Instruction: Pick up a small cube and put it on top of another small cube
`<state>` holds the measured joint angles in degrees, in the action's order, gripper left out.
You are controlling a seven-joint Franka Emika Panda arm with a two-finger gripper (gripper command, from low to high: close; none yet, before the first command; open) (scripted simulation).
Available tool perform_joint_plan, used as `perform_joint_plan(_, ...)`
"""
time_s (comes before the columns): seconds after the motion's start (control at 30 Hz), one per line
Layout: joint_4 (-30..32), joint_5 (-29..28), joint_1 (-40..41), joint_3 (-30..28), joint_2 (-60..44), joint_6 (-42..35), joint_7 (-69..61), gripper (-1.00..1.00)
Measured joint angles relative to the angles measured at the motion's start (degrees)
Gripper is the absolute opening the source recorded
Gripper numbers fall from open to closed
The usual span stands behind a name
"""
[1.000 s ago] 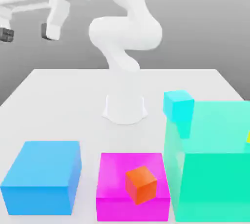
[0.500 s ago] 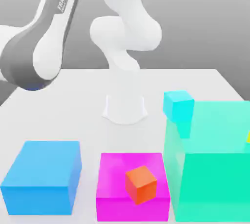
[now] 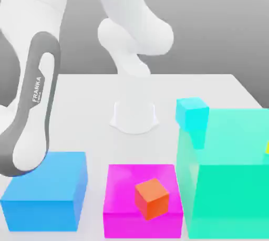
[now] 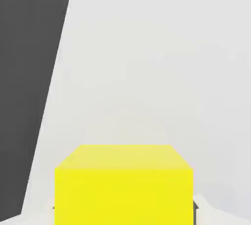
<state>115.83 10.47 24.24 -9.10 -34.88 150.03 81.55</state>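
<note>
In the hand view the small cube [image 4: 123, 185], bright yellow, sits close up on the white table. Dark fingertips [image 4: 196, 207] peek out against both of its sides. My gripper [image 4: 123, 208] is shut on this cube. In the exterior view the other small cube [image 3: 152, 198], orange and tilted, rests on top of the big magenta block [image 3: 121, 182]. My arm [image 3: 31, 119] reaches down at the exterior view's left, and its hand runs out of that picture.
A big blue block [image 3: 52, 195] lies partly behind the arm. A big teal block [image 3: 231, 182] stands at the right with a small cyan cube [image 3: 192, 113] at its far corner. A yellow sliver [image 3: 267, 148] shows at the right edge. The robot base [image 3: 134, 115] stands mid-table.
A second ago the hand hung open high at the exterior view's left. The arm has since swung down in front of the blue block. The cubes and blocks have not moved.
</note>
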Motion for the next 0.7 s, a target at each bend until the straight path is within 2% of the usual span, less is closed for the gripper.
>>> perform_joint_plan(0.13, 2.64, -1.37, -2.16, -0.24, 7.73, -4.95, 0.89, -1.0)
perform_joint_plan(0.37, 12.07, -3.18, -11.18, 6.81, 22.8, -9.73, 1.84, -1.0)
perform_joint_plan(0.6, 21.77, -8.57, -23.79, 13.25, 36.88, -14.19, 5.48, -1.0)
perform_joint_plan(0.7, 24.24, -10.28, -24.78, 12.65, 34.97, -9.97, 6.71, -1.0)
